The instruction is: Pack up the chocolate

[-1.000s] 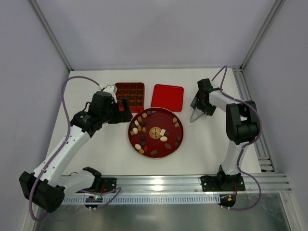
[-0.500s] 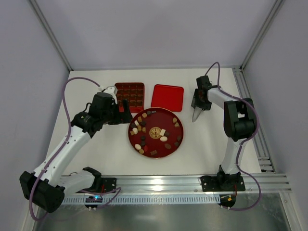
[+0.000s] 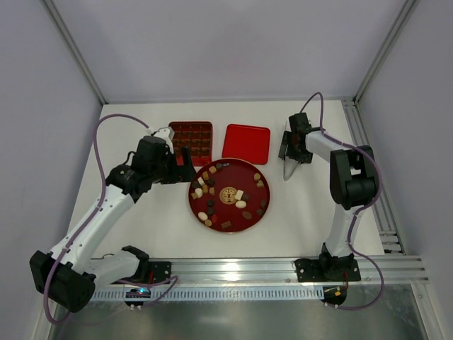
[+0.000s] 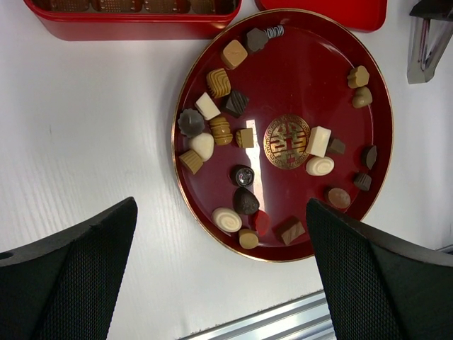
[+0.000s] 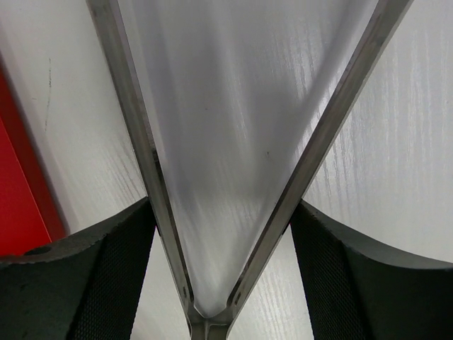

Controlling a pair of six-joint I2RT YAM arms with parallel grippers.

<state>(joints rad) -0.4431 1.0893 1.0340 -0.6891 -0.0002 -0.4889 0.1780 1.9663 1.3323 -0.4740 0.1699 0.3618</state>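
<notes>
- Small brown, tan and cream chocolate pieces (image 4: 245,202) are lying on the round red plate (image 4: 304,85).
- The left gripper (image 4: 221,212) is hovering above them with its jaws spread wide; it is staying nearly still.
- The right gripper (image 5: 221,234) is grasping the V-shaped metal tongs (image 5: 138,142).

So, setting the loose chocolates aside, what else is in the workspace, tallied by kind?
Round red plate: 1
Red box with grid compartments: 1
Flat red lid: 1
Metal tongs: 1
Total: 4
</notes>
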